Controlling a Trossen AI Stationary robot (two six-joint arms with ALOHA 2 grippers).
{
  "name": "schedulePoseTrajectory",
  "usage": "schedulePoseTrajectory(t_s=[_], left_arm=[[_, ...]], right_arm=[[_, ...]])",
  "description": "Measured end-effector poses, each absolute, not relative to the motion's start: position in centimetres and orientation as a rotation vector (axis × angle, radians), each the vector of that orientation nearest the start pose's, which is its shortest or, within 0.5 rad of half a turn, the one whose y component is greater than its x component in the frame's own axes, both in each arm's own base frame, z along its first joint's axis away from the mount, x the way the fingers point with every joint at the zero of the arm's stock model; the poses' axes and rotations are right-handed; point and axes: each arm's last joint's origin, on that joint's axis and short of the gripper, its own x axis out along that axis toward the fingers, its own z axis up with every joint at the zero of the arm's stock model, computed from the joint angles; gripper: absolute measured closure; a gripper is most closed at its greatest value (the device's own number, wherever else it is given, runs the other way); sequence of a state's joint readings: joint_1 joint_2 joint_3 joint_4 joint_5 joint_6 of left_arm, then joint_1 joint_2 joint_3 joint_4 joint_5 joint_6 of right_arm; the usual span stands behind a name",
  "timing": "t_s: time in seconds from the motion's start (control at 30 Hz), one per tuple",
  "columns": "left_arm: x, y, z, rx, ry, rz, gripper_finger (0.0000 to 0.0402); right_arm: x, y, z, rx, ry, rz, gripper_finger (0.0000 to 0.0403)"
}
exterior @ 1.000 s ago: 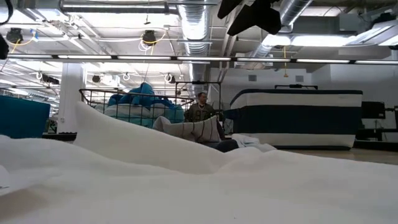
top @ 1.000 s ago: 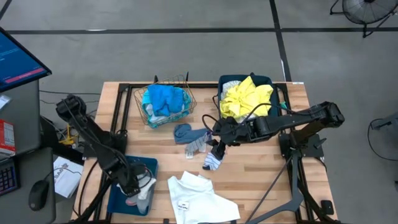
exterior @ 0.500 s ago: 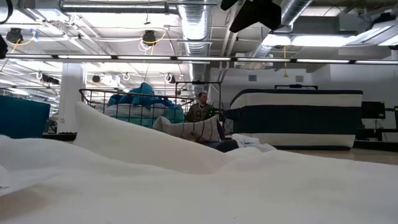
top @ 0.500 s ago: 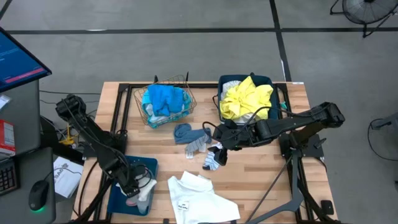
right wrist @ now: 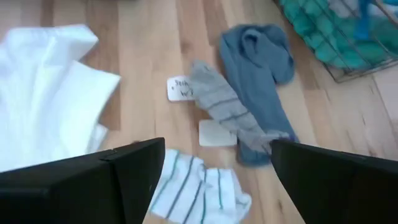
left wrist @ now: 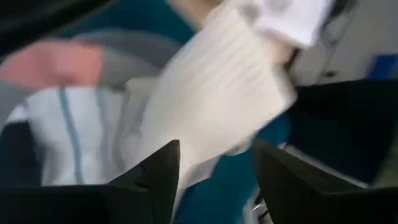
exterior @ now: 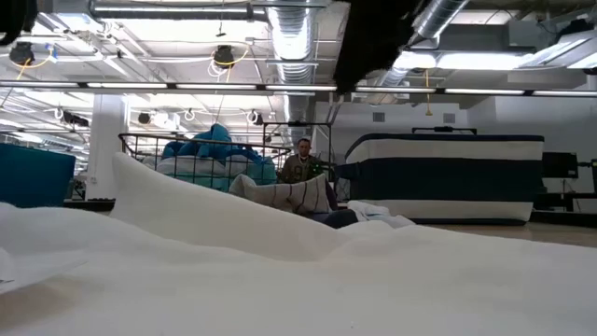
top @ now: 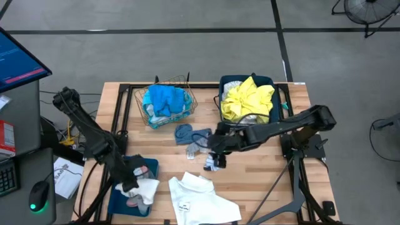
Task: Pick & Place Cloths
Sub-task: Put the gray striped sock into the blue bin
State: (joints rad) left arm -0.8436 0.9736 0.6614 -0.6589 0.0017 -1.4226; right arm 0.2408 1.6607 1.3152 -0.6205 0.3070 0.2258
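My left gripper stands open above the dark blue bin at the table's near left. In that bin lie a white ribbed sock, a coral sock and a white sock with teal stripes. My right gripper is wide open over the table's middle. Below it lie a white striped sock, a grey striped sock and a blue-grey sock, all flat on the wood. A large white garment lies at the near edge.
A copper wire basket with teal cloths stands at the far middle. A dark bin with a yellow cloth stands at the far right. Two small white cards lie by the socks. A person sits far behind.
My left gripper has risen off the socks in the blue bin; the white sock stays in the bin. My right gripper has come down, over the socks in the middle, and has rolled about its own line.
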Motion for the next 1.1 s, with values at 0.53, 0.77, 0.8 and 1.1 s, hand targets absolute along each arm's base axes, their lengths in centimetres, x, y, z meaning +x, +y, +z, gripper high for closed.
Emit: schedulePoseTrajectory(t_s=[0.53, 0.77, 0.8, 1.1], left_arm=[[11.9, -11.6, 27.1, -0.781, 0.615, -0.134, 0.0222], [12.5, -11.7, 28.0, -0.670, 0.420, -0.076, 0.0225], [12.6, -11.7, 28.0, -0.668, 0.412, -0.068, 0.0225], [13.0, -11.4, 27.8, -0.553, 0.337, 0.042, 0.0225]], right_arm=[[38.8, 4.9, 16.7, -0.414, 1.123, -0.030, 0.0117], [40.0, 2.9, 15.0, -0.369, 1.119, -0.108, 0.0198], [39.9, 2.6, 14.8, -0.365, 1.131, -0.113, 0.0225], [39.7, 1.2, 17.3, -0.160, 1.047, -0.127, 0.0397]])
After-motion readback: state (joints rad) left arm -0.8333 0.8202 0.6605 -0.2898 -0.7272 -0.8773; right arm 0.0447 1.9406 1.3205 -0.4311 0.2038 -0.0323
